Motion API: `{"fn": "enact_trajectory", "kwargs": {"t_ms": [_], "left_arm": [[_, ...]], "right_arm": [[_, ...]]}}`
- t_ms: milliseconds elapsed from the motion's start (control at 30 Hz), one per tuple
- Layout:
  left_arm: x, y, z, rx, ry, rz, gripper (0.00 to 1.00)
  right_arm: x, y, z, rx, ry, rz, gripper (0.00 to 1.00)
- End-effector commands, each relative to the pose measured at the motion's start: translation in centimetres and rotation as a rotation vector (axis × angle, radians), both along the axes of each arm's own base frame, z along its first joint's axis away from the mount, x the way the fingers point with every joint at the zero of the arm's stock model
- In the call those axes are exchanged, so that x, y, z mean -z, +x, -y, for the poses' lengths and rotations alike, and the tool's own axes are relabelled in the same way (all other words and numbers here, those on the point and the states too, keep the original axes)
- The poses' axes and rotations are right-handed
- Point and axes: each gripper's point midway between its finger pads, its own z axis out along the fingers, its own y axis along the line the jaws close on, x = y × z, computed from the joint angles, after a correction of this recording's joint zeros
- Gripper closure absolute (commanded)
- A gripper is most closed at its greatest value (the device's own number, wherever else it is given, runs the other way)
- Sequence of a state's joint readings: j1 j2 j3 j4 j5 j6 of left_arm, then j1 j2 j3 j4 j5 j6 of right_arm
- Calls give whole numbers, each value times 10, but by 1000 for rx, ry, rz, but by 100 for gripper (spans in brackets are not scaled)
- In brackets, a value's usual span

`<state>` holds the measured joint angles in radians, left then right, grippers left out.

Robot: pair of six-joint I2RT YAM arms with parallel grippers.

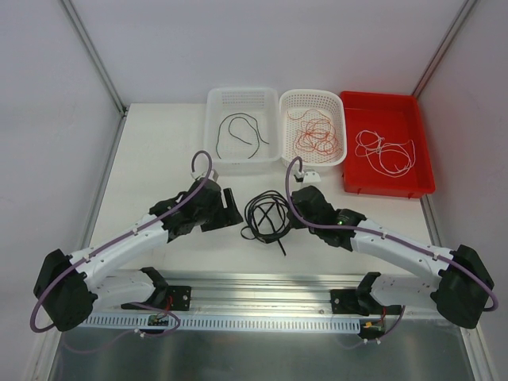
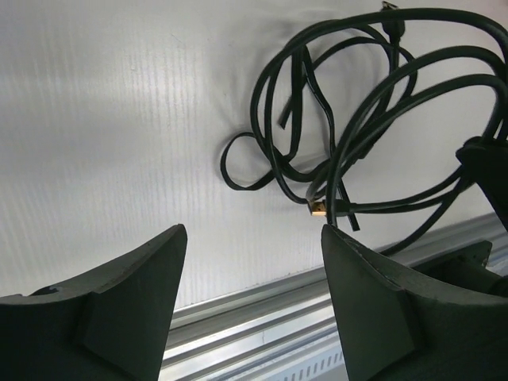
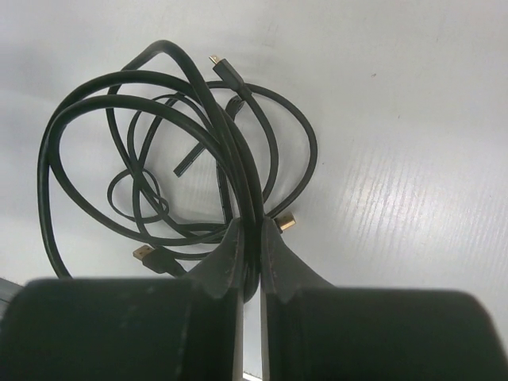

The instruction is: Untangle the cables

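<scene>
A tangle of black cables (image 1: 267, 215) with gold-tipped plugs lies on the white table between my two arms. My right gripper (image 1: 295, 208) is shut on strands of this tangle; in the right wrist view the fingers (image 3: 230, 254) pinch black strands (image 3: 252, 208) running between them. My left gripper (image 1: 235, 208) is open and empty just left of the tangle; in the left wrist view its fingers (image 2: 361, 278) stand wide apart, the cables (image 2: 357, 119) ahead to the right. One black cable (image 1: 242, 127), orange-red cables (image 1: 317, 135) and white cables (image 1: 385, 151) lie in separate containers at the back.
A white basket (image 1: 214, 151) at the back left, a white basket (image 1: 337, 103) in the middle and a red tray (image 1: 425, 178) at the right stand side by side. A small white part of my right arm shows in front of the middle basket. A metal rail (image 1: 262, 286) runs along the near edge.
</scene>
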<state>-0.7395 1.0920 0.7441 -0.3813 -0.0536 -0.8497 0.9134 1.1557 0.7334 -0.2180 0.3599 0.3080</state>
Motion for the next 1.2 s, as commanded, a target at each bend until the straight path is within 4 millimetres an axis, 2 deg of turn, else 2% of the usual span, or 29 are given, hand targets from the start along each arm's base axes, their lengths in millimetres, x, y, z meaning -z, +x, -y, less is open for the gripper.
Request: {"fn": "enact_trajectory", "kwargs": {"t_ms": [0, 133, 300, 433, 467, 533, 567, 633, 733, 833, 867, 900, 967, 1000, 1100, 1167], "left_arm": [[-29, 6, 18, 13, -64, 58, 32], [-36, 11, 33, 23, -72, 77, 37], [-25, 18, 53, 47, -36, 61, 46], [-11, 19, 62, 64, 4, 34, 63], [-7, 18, 64, 65, 11, 22, 73], [-9, 18, 67, 72, 7, 25, 83], [-10, 18, 69, 76, 7, 28, 93], [-16, 20, 68, 87, 14, 58, 100], [-39, 24, 64, 106, 16, 132, 100], [-75, 32, 52, 116, 36, 256, 100], [-83, 36, 48, 112, 54, 290, 100], [-98, 39, 48, 118, 55, 325, 100], [-113, 37, 40, 145, 86, 361, 100], [-130, 36, 46, 169, 57, 384, 100], [-154, 25, 53, 236, 25, 436, 100], [-158, 28, 45, 224, 58, 473, 100]], "right_arm": [[-16, 3, -6, 11, 66, 29, 99], [-20, 2, -12, 1, 101, 29, 99], [-21, -1, -18, -18, 139, 20, 99], [-21, -3, -17, -15, 152, 22, 99], [-20, -3, -15, -10, 146, 25, 99], [-18, -3, -12, -4, 142, 28, 99], [-18, -2, -10, 3, 137, 32, 99], [-13, -1, -6, 20, 118, 28, 98], [-3, 0, 5, 67, 66, 14, 86], [0, 0, 11, 82, 41, 9, 60], [-1, -1, 10, 76, 44, 9, 42], [-5, -1, 11, 70, 49, 17, 35], [-13, -2, 10, 55, 58, 31, 22], [-15, -3, 11, 50, 58, 33, 20], [-33, -6, 12, 20, 88, 67, 18], [-49, -10, 12, 0, 135, 97, 18]]}}
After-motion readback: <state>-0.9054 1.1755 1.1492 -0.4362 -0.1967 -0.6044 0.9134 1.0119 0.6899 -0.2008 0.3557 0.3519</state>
